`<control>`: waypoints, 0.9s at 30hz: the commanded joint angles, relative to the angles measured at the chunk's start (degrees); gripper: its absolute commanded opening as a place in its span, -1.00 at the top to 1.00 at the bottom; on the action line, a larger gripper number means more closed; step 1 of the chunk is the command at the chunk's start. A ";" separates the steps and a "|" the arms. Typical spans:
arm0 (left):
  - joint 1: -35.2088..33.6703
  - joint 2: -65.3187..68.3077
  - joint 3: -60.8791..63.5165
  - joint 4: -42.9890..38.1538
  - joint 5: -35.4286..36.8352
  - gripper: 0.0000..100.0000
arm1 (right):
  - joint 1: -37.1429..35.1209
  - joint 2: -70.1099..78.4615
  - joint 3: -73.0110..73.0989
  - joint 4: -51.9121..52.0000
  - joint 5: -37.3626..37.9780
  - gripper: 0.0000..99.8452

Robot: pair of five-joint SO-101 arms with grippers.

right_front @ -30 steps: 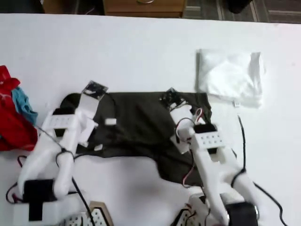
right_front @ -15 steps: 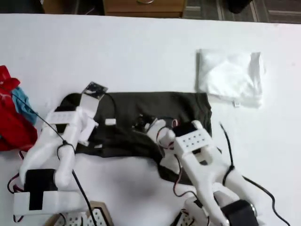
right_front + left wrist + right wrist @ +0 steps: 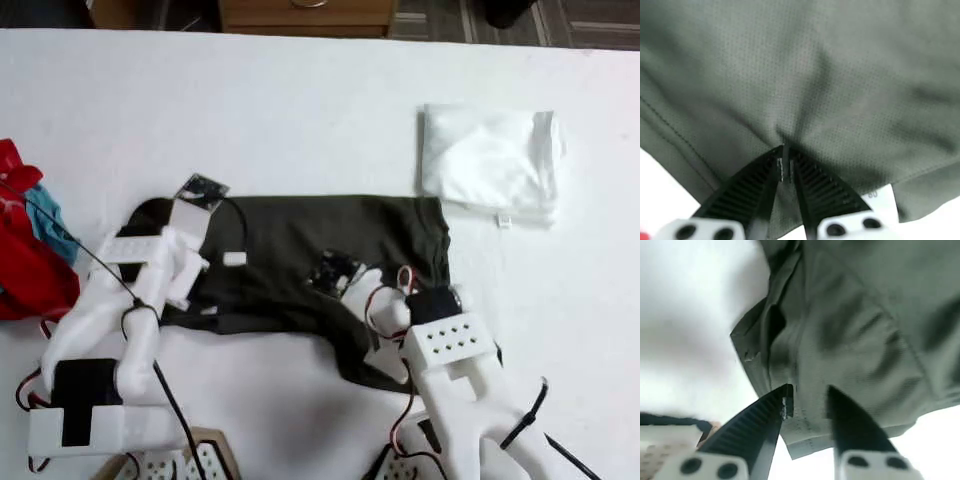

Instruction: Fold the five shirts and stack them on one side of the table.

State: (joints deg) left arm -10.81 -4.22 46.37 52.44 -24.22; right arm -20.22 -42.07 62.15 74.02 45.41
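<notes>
White desk [image 3: 300, 110] lying under two arms working on a dark olive fabric shirt [image 3: 300, 240].
Spread across the desk's middle, the shirt is being pinched in a small fold by the fully closed left jaws; the right jaws are standing slightly parted at its near hem, gripping nothing. A folded white shirt [image 3: 490, 160] is lying far right, and a red and teal clothing heap [image 3: 30, 260] is sitting at the left edge.

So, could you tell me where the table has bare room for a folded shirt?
Bare: the far table strip beyond the dark shirt, left of the white shirt; also right of the dark shirt. Crowded: red pile at left; left arm and right arm along near edge.
</notes>
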 commanded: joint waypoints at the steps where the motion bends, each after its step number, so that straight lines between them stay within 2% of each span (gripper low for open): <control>1: -0.44 0.44 -0.48 -1.41 0.26 0.95 | 0.31 -1.54 0.18 0.04 0.09 0.65; 7: -0.44 0.44 -0.57 -1.41 0.26 0.95 | -3.56 -1.71 0.88 4.53 2.64 0.64; 12: -0.44 0.44 -0.48 -1.93 0.26 0.95 | -7.60 -1.45 1.41 4.70 3.60 0.62; 20: -0.44 0.44 -0.48 -2.11 0.26 0.95 | -9.45 -1.45 3.78 3.82 6.86 0.54; 27: -0.44 0.44 -0.48 -2.11 0.26 0.95 | -9.27 0.84 9.23 -3.65 6.95 0.54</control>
State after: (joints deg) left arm -10.81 -4.13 46.37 52.09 -24.22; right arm -29.45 -42.07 70.68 73.32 51.91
